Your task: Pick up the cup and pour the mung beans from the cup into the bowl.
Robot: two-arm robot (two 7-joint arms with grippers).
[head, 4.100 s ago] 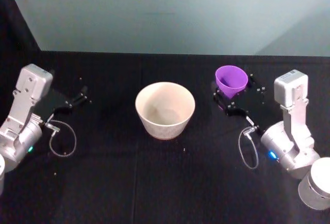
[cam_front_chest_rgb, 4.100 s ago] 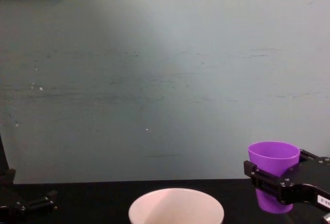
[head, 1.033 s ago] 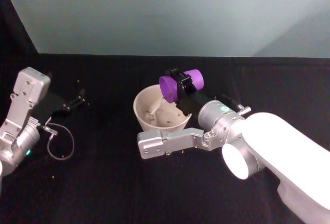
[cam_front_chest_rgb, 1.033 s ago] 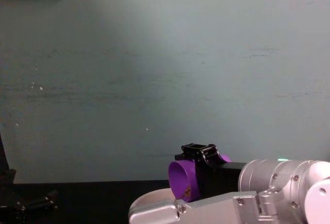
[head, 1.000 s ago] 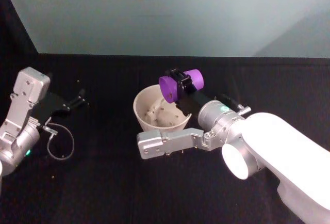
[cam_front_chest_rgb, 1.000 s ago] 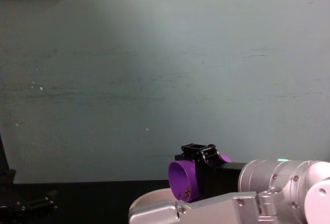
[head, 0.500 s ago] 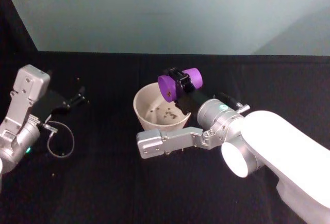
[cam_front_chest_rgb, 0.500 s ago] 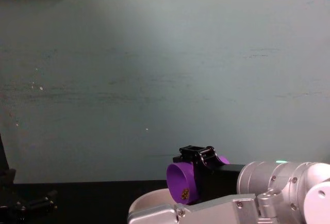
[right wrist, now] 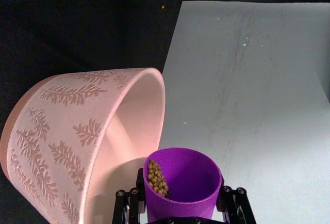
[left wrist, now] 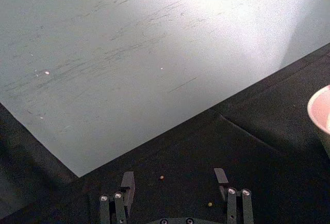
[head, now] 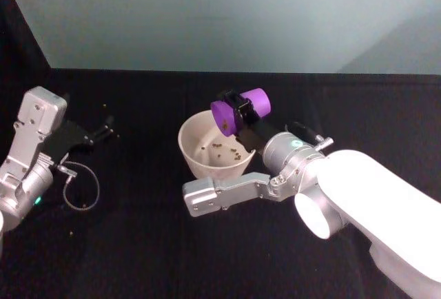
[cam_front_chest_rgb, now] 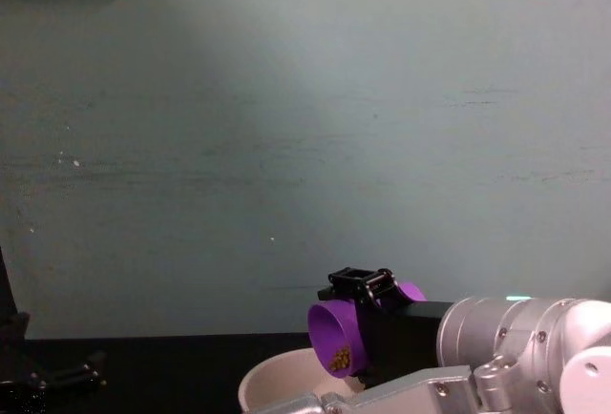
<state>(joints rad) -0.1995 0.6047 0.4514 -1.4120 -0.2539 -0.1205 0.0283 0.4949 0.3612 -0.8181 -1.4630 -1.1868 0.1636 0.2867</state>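
- Centrally in the head view, the right gripper (head: 239, 111) holds the cup (head: 258, 102) on its side, its jaws clamped across the purple wall and the mouth turned toward the robot's left, above the right rim of the bowl (head: 198, 160).
- Mung beans (head: 222, 150) lie scattered over the bowl's floor; the bowl stands on the black table (head: 138, 244).
- From the right wrist view, a further clump of beans (right wrist: 157, 178) rests inside the cup against its lower wall, just short of the lip. The head view does not resolve this clump.
- That same view alone shows a raised leaf pattern on the bowl's outer wall (right wrist: 56, 131).
- Seen from the chest, the tilted cup (cam_front_chest_rgb: 327, 331) hangs just above the bowl's rim (cam_front_chest_rgb: 272, 382), with grains at its lowest edge.
- At the table's left side, well apart from the bowl, the left gripper (head: 103, 132) is parked low.
- Its own wrist view shows its two fingers (left wrist: 127, 181) spread wide with nothing between them, and loose grains (left wrist: 161, 177) on the cloth beside them.
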